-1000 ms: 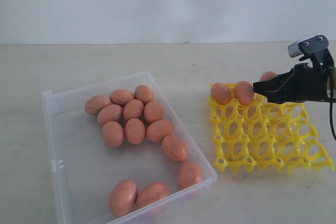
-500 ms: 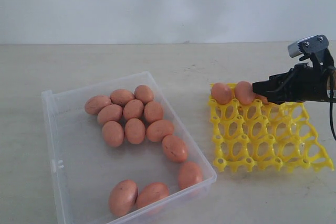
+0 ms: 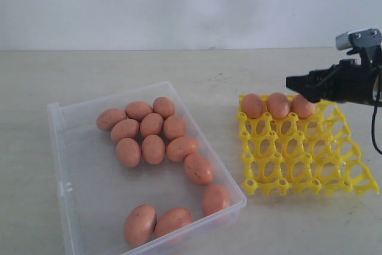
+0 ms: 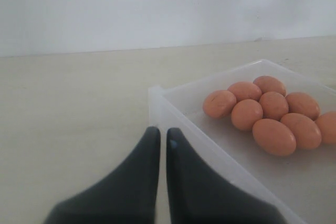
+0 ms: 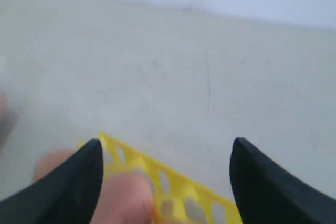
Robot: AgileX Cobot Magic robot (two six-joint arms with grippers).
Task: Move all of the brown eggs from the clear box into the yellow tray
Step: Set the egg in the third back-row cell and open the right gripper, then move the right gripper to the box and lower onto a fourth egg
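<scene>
Thirteen brown eggs (image 3: 153, 148) lie in the clear box (image 3: 95, 195). Three more fill the twelve o'clock row of the yellow tray (image 3: 298, 165), at the box's three o'clock. Above them the right gripper (image 3: 293, 82) gapes wide and empty; the left gripper (image 4: 163, 132) has its jaws pinched together.

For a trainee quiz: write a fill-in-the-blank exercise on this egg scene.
The bright yellow lattice plastic tray holds ___ brown oval eggs.
The clear rectangular plastic box holds ___ eggs.
The right end effector has its jaws ___.
Missing words: three; thirteen; open.
</scene>
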